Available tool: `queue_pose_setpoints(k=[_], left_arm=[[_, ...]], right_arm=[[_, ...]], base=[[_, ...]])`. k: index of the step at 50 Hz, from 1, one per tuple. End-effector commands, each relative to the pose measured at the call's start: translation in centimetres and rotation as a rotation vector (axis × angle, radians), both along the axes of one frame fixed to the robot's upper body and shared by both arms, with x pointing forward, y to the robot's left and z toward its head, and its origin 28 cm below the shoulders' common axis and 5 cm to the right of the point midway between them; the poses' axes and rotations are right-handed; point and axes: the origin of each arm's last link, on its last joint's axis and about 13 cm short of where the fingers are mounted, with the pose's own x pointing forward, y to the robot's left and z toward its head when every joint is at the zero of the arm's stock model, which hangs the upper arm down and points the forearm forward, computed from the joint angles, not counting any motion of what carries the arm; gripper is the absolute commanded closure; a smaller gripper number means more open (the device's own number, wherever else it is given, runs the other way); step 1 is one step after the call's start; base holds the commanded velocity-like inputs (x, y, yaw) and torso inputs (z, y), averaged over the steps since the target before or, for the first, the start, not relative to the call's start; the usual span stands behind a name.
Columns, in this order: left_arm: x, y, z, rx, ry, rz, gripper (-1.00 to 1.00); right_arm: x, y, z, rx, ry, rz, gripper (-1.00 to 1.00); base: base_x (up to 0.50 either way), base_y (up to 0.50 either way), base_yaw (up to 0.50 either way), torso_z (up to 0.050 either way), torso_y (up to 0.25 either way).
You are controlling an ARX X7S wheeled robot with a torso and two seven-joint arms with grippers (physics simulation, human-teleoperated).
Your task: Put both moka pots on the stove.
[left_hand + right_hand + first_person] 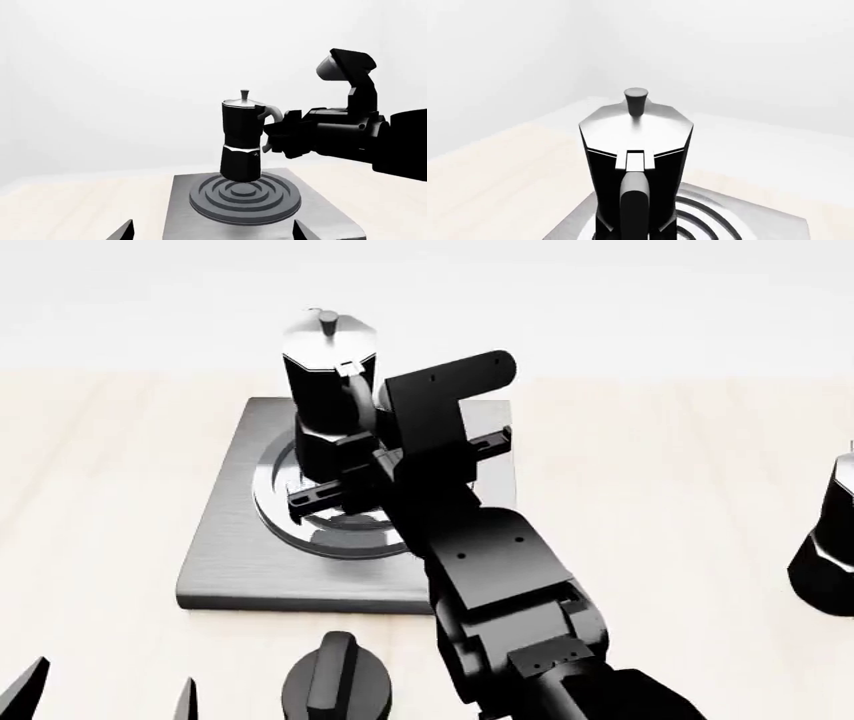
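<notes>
Presently, item one: a moka pot [328, 390], upright, over the ring burner [243, 196] of the stove [220, 540], taken by its curved handle in the right gripper [275, 136]; the side-on hold keeps the lid and knob level and leaves the base free to meet the rings. In the left wrist view the base appears just above or barely at the burner, toward the far side of the rings; contact cannot be confirmed. The jaws are clamped about the handle, one finger [334, 497] projecting toward 9 o'clock from the arm in the head view. Item two: the second moka pot [827, 555], standing on the worktop [667, 440] at the 3 o'clock edge of the head view, well apart from the stove and partly cut off; judged not yet delivered. Item three: a squat black knob [336, 685] at 6 o'clock, just in front of the stove plate, not part of the job. Item four: the left gripper [107, 690], two tips showing apart at 7 o'clock, spread and empty, held low and clear of the stove, so presumably watching rather than working.
</notes>
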Motion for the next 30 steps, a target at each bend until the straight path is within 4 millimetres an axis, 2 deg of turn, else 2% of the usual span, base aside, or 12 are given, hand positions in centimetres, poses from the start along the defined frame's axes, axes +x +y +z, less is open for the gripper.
queue_pose_setpoints(k=[1,13,27,28,30], left_arm=[[0.00,0.00,-0.02,0.006,-0.002,0.001,-1.00],[0.03,-0.03,-0.03,0.003,-0.007,0.001,-1.00],[-0.16,-0.04,0.14,-0.014,-0.013,-0.001,-1.00],[-0.16,-0.04,0.14,-0.014,-0.014,-0.001,-1.00],[-0.16,-0.05,0.10,-0.013,-0.012,-0.001,-1.00]], right_arm=[[0.07,0.27,0.46,0.003,-0.025,0.004,1.00],[-0.01,0.29,0.20,0.003,-0.022,0.008,1.00],[-0.10,0.24,-0.11,-0.005,-0.008,0.008,1.00],[-0.09,0.22,-0.11,-0.005,-0.005,0.007,-1.00],[-0.11,0.19,-0.20,-0.006,-0.005,0.008,-1.00]], base=[[0.00,0.00,0.00,0.000,-0.146],[0.00,0.00,0.00,0.000,-0.144],[0.00,0.00,0.00,0.000,0.000],[0.00,0.00,0.00,0.000,0.000],[0.00,0.00,0.00,0.000,0.000]])
